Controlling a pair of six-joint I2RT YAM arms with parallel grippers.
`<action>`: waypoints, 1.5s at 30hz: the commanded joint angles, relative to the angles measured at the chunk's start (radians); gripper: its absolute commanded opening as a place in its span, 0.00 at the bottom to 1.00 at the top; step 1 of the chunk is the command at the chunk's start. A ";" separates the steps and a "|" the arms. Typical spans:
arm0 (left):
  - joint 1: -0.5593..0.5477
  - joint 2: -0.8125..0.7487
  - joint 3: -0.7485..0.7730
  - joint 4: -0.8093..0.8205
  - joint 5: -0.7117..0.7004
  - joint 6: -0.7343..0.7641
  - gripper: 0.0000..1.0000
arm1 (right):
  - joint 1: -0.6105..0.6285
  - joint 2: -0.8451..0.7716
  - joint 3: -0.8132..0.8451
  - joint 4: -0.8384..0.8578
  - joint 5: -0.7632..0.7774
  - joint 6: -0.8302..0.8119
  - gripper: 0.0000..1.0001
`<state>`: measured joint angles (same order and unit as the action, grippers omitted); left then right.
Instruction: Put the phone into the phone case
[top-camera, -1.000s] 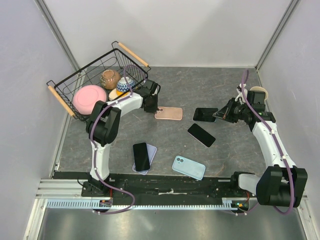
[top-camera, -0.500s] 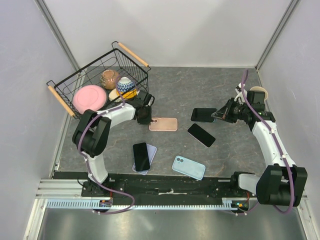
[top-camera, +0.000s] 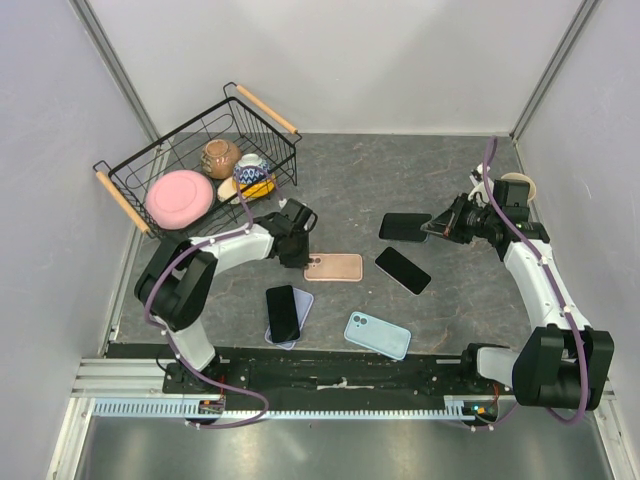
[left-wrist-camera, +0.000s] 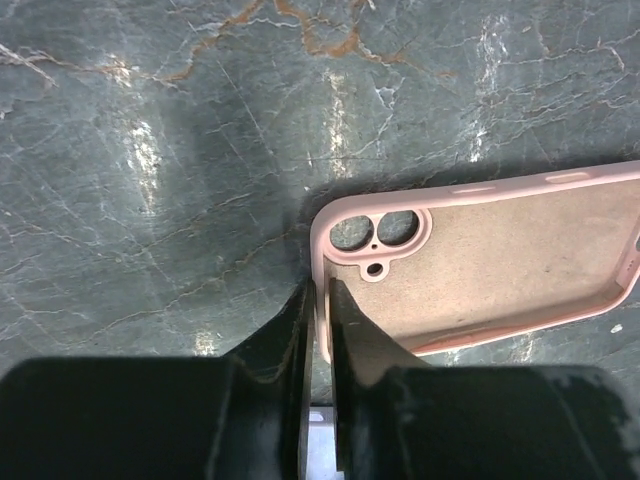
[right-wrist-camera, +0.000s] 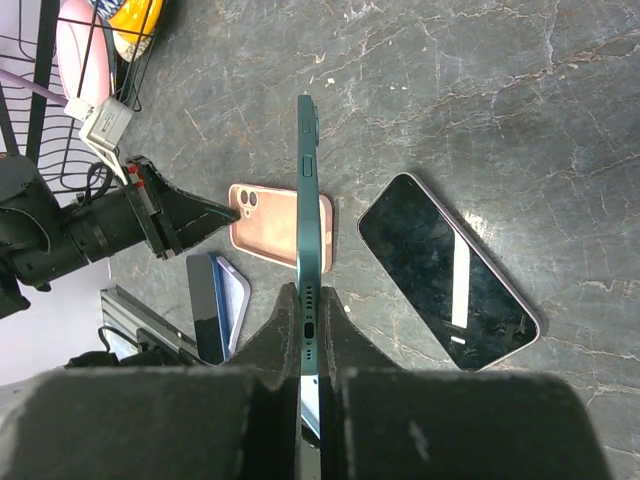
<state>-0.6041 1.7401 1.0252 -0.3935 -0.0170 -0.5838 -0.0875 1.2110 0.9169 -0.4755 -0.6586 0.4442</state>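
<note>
The pink phone case (top-camera: 336, 267) lies open side up on the dark stone table (top-camera: 350, 180). My left gripper (top-camera: 303, 259) is at its camera-hole end. In the left wrist view the gripper (left-wrist-camera: 320, 287) is shut on the case's rim, and the phone case (left-wrist-camera: 490, 265) stretches away to the right. My right gripper (top-camera: 440, 227) is shut on a dark green phone (top-camera: 404, 227) held above the table, right of the case. From the right wrist that gripper (right-wrist-camera: 308, 292) pinches the phone (right-wrist-camera: 308, 190) edge-on, with the case (right-wrist-camera: 262, 222) below and behind it.
A black phone (top-camera: 403, 270) lies face up right of the case. A dark phone on a lavender case (top-camera: 284, 313) and a light blue case (top-camera: 377, 335) lie near the front. A wire basket (top-camera: 125, 200) with dishes stands at the back left.
My left gripper has dragged the pink case toward the near side of the table and turned it a little. The right gripper with the green phone has shifted slightly left.
</note>
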 joint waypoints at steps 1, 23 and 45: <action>-0.017 -0.024 0.001 0.015 0.032 -0.016 0.24 | 0.000 -0.005 0.004 0.069 -0.049 0.017 0.00; 0.340 -0.617 -0.177 0.243 0.572 0.036 0.96 | 0.129 0.025 0.037 0.095 0.025 0.008 0.00; 0.501 -0.613 -0.338 0.380 0.875 -0.005 0.97 | 0.284 0.091 0.046 0.198 -0.004 0.051 0.00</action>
<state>-0.0746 1.0889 0.6479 -0.0456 0.8131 -0.5751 0.1669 1.2945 0.9169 -0.3534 -0.6212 0.4797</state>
